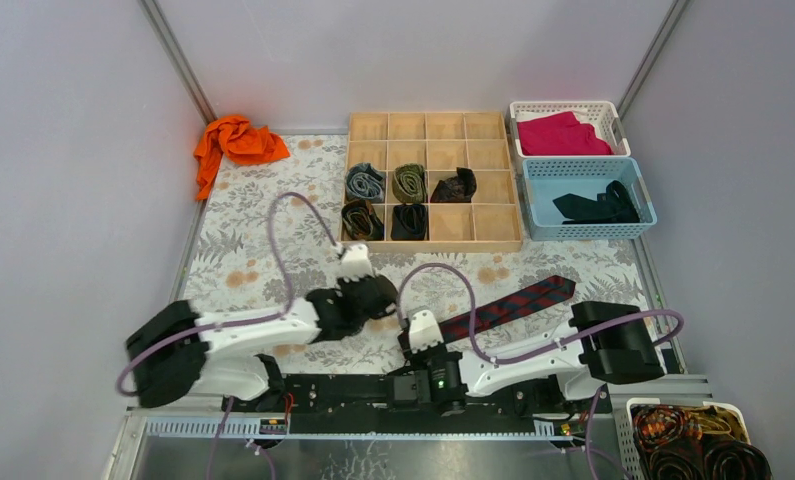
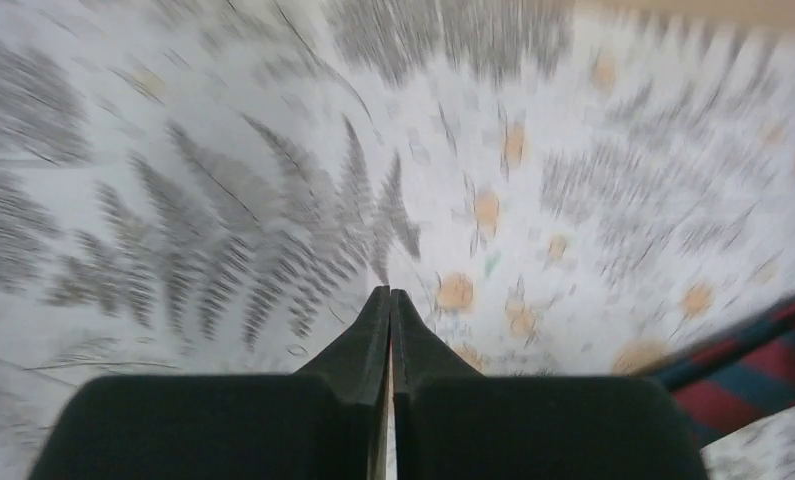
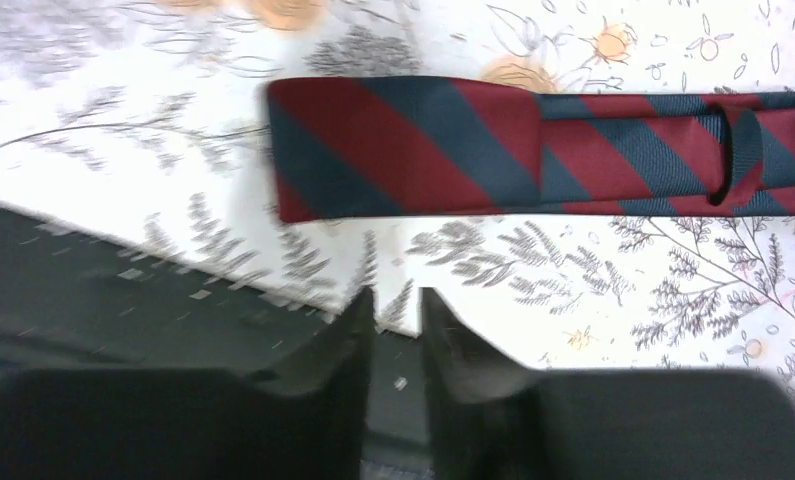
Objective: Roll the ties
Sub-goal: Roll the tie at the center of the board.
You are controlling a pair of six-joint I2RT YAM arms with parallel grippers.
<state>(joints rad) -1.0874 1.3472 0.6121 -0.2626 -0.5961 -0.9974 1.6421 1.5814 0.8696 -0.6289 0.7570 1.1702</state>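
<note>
A navy tie with red diagonal stripes lies flat and unrolled on the floral mat. In the right wrist view its end lies just beyond my fingertips. My right gripper is empty with its jaws a narrow gap apart, over the mat's near edge. My left gripper is shut and empty above the mat, left of the tie, whose edge shows at the right. Rolled ties sit in the wooden organizer: grey-blue, olive, dark brown, brown, black.
A blue basket holds a black tie. A white basket holds the magenta cloth. An orange cloth lies at the back left. A basket of rolled ties is at the front right.
</note>
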